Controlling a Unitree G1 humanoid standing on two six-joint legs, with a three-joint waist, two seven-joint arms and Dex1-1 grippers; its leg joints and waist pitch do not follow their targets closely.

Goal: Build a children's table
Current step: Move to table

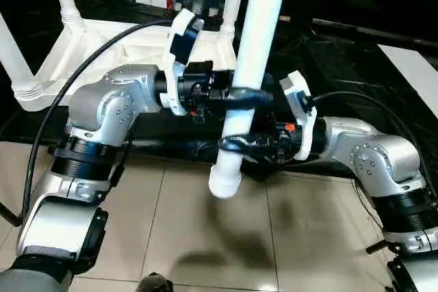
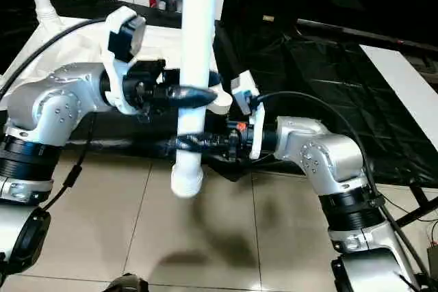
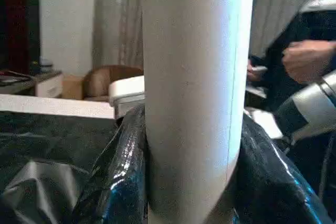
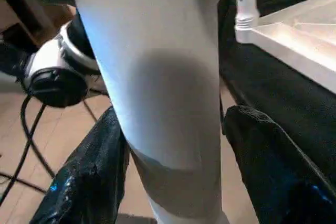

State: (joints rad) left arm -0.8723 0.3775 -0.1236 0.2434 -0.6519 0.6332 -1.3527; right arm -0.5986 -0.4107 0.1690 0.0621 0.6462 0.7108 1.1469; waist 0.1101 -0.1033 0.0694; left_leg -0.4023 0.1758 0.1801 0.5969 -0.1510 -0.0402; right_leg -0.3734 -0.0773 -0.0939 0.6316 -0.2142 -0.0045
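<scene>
While the left gripper (image 1: 241, 95) pinches the long white tapered tube leg (image 1: 254, 46), the right gripper's (image 1: 236, 145) fingers stand spread around it

The two eye views look forward and down from the head over both forearms, a little apart from each other, and share the leg (image 1: 256, 52) at centre, running from 12 toward 6 o'clock, with the floor (image 1: 205, 237) below. Each wrist view looks along its own fingers, very near the leg (image 3: 194, 93), from opposite sides.
</scene>
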